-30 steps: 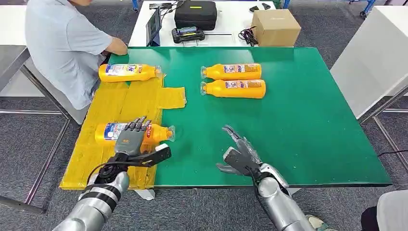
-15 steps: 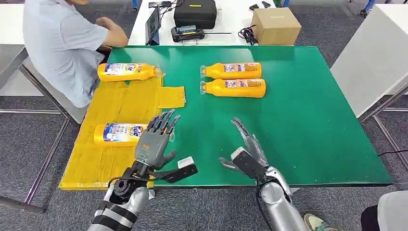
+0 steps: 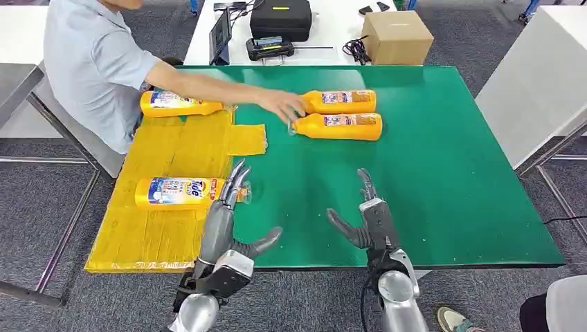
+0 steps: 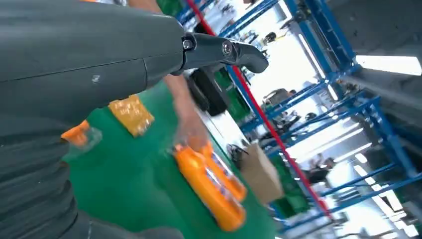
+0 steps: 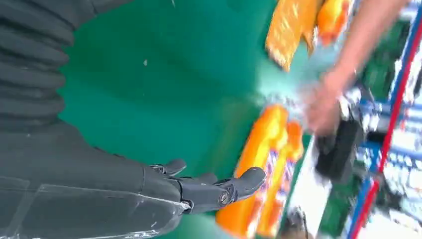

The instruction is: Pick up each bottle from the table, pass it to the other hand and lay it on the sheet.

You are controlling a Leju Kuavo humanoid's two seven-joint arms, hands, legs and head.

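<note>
Left hand (image 3: 223, 223) empty, fingers spread wide and pointing toward 12 o'clock, thumb out toward 3, high above the near table (image 3: 443, 187) edge; fingertips well above the cap of the near bottle (image 3: 183, 193), not touching. Right hand (image 3: 367, 218) empty too, fingers apart and raised, thumb toward 9, over bare green near the front edge. Near bottle on its side on the yellow sheet (image 3: 176, 149), cap toward 3. Far-left bottle (image 3: 178, 104) on its side at the sheet's 12 o'clock end. Two more bottles off the sheet, side by side at about 12 from the right hand: back one (image 3: 342, 101), front one (image 3: 340, 126), caps toward 9. Person (image 3: 93, 66) at 10 o'clock, arm stretched across the table, their hand (image 3: 282, 105) at the caps of that pair. Box (image 3: 396, 38) and black case (image 3: 280, 19) on the white table beyond.
</note>
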